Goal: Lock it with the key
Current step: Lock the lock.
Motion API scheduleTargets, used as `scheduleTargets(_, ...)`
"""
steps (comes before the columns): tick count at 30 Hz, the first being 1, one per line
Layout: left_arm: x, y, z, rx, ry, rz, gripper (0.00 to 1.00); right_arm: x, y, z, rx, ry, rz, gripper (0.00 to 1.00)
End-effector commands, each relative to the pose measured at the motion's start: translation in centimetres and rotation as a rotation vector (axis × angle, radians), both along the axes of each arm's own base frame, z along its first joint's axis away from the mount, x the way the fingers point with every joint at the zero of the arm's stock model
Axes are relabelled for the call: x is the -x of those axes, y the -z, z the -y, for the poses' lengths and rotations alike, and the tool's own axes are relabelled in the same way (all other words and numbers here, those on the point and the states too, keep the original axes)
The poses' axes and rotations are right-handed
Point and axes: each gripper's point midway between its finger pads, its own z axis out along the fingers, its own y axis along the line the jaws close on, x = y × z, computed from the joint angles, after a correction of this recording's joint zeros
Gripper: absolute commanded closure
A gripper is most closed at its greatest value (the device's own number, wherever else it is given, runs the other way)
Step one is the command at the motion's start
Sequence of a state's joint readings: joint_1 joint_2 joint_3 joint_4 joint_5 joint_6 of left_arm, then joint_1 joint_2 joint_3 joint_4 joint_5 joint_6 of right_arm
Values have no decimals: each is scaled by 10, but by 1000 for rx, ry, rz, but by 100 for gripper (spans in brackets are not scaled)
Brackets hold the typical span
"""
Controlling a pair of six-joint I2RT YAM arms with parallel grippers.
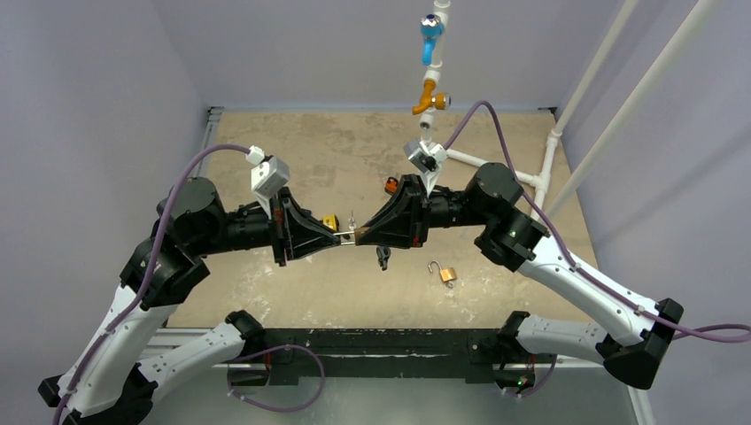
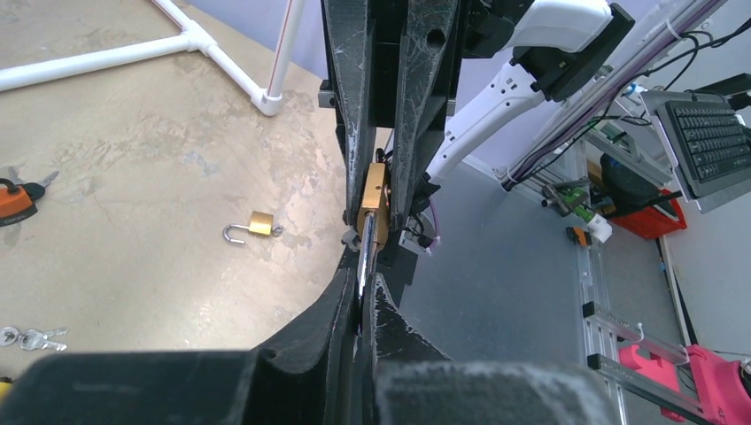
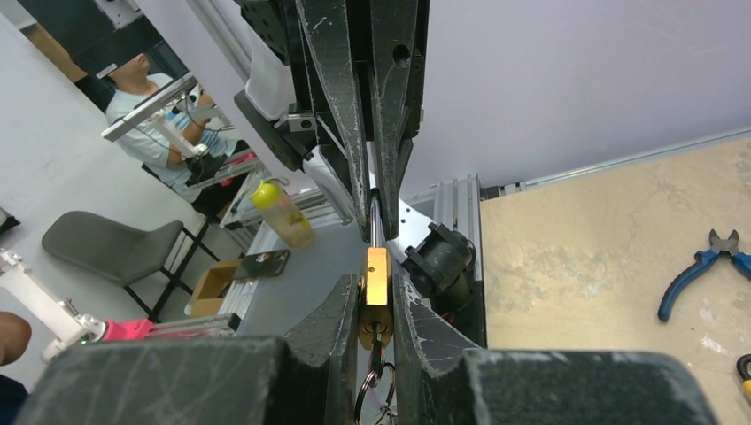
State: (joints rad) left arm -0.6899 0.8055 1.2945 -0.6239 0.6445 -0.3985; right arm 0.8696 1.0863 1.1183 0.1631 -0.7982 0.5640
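My right pincer (image 3: pixel 375 305) pinches the brass padlock (image 3: pixel 376 274) to brace it. My left pincer (image 2: pixel 363 282) grips what seems to be its shackle (image 2: pixel 364 252), to push it shut.

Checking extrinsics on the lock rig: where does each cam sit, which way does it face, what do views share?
Top external: above and behind the bases, looking down on the table; both arms show, left gripper and right gripper tip to tip.
Left wrist: on the left arm, looking along the left fingers at the right gripper clamping the held padlock.
Right wrist: on the right arm, looking along the right fingers, held padlock between them, at the left gripper.
Shared: top and left wrist both show the spare padlock.
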Motion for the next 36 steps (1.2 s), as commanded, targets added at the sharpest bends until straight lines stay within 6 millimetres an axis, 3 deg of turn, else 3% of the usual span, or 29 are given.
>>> scheduleTargets(1,-29,8,13,-25,-68,27,100,6,-23,-8,-59,1,56,100)
scheduleTargets(3,-32,14,12,-48,-87,16,100,4,-21,-8,-56,16,60,98)
scheduleTargets(6,-35,20,10,-69,-105,9,100,1,-18,-5,-49,49,71,71)
scheduleTargets(9,-37,24,4,-89,-134,21,100,-7,-20,4,-53,133,75,32)
scheduleTargets(12,-39,28,-3,-115,-161,40,100,-17,-19,17,-59,217,80,8)
scheduleTargets(14,-39,30,-6,-129,-170,47,100,-28,-16,30,-63,272,70,1)
scheduleTargets(18,-39,32,-7,-139,-168,50,100,-41,-5,51,-61,336,62,1)
scheduleTargets(22,-37,31,-4,-132,-150,44,100,-40,7,52,-45,332,56,3)
scheduleTargets(27,-35,27,-3,-115,-144,41,100,-44,20,50,-16,332,49,27)
scheduleTargets(36,-34,23,-3,-111,-139,39,100,-58,39,42,53,354,40,51)
